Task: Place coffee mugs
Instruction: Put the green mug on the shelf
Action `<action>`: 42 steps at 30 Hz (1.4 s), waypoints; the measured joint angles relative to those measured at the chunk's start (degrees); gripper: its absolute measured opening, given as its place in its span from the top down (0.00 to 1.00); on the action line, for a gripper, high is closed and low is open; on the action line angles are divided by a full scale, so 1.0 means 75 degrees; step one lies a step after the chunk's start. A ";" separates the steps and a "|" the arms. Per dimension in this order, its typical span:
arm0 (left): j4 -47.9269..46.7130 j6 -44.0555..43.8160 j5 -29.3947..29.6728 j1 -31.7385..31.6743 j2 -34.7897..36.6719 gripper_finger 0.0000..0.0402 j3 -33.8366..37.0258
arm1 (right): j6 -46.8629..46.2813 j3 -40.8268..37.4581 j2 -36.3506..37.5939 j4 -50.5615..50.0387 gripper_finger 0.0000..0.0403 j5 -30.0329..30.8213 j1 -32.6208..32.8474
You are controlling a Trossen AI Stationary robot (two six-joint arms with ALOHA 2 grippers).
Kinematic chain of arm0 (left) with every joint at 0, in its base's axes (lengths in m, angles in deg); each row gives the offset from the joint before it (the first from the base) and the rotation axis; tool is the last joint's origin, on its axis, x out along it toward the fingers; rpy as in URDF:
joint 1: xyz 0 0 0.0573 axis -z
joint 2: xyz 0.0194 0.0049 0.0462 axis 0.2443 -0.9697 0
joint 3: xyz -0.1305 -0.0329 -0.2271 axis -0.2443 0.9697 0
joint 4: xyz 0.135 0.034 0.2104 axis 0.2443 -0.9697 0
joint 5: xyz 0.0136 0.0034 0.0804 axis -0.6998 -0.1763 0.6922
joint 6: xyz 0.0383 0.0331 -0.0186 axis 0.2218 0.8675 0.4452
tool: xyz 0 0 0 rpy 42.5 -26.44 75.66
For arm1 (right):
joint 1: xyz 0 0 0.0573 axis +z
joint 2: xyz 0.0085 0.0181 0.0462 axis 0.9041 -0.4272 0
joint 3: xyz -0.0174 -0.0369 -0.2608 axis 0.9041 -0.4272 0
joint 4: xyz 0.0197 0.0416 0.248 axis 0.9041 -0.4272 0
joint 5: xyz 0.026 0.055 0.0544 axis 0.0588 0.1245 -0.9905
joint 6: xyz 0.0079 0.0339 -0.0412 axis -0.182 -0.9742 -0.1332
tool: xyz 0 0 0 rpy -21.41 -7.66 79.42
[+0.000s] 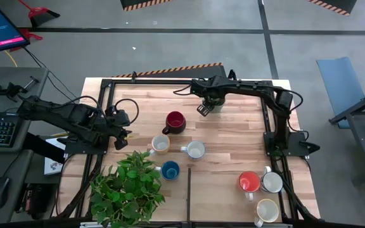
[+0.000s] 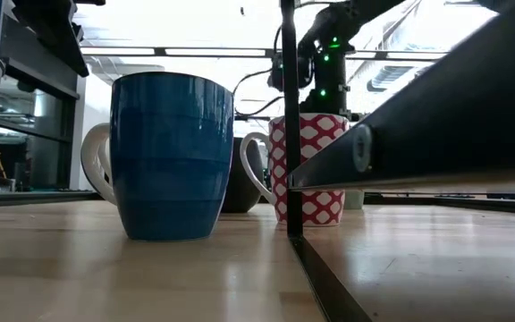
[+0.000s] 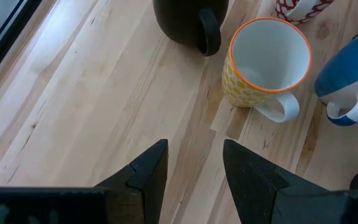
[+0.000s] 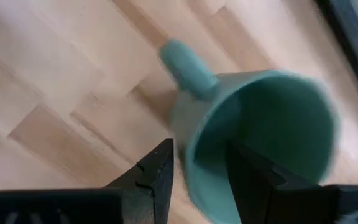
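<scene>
1. Looking straight down from the high view, my right gripper (image 1: 203, 109) hangs at the far middle of the table (image 1: 233, 142), right over the green mug (image 1: 214, 102). My left gripper (image 1: 125, 133) waits at the left edge, beside the potted plant (image 1: 127, 187). The dark red mug (image 1: 175, 121) sits just nearer than the green one; other mugs stand nearer still and to the right.
2. From the low view, the blue mug (image 2: 172, 156) and a red-and-white patterned mug (image 2: 312, 168) fill the near ground; I cannot make out my fingers there.
3. Through my left wrist view, my left jaws stand parted and empty, with the yellow mug (image 3: 266, 65) ahead of them.
4. Through my right wrist view, my jaws are open and straddle the green mug's rim, one finger inside and one outside, gripping nothing yet that I can tell. Its handle (image 4: 185, 67) points away from the fingers. I judge the right arm is the one to close here.
</scene>
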 joint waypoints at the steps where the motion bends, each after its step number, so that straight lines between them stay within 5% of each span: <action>1: -0.0002 -0.0024 0.0000 0.0000 0.0000 0.64 0.0000 | 0.0000 0.0000 -0.0077 0.0017 0.70 -0.0072 -0.0002; 11: 0.0003 -0.0424 -0.0003 0.0000 0.0000 0.64 0.0000 | 0.0143 0.0000 -0.0638 0.0335 0.72 -0.0282 -0.0015; 16: 0.0006 -0.0580 0.0000 0.0000 0.0000 0.64 0.0000 | 0.0163 0.0000 -0.0638 0.0251 0.94 -0.0339 -0.0117; 20: 0.0006 -0.0566 -0.0001 0.0000 0.0003 0.64 0.0000 | 0.0300 0.0000 -0.0613 -0.0090 0.98 -0.0393 -0.0097; 27: 0.0006 -0.0525 0.0000 0.0000 0.0001 0.64 0.0000 | 0.0131 -0.0015 0.0569 -0.1160 0.99 -0.0305 0.0580; 32: 0.0005 -0.0520 -0.0001 0.0000 0.0002 0.64 0.0000 | -0.0995 -0.0003 0.2260 -0.1710 1.00 -0.0332 0.2006; 36: 0.0006 -0.0519 -0.0001 0.0000 0.0000 0.64 0.0000 | -0.3040 0.0000 0.3510 -0.1648 1.00 -0.0242 0.3776; 42: 0.0004 -0.0516 0.0000 0.0000 0.0003 0.64 0.0000 | -0.6183 0.0006 0.3886 -0.1024 1.00 0.0455 0.6255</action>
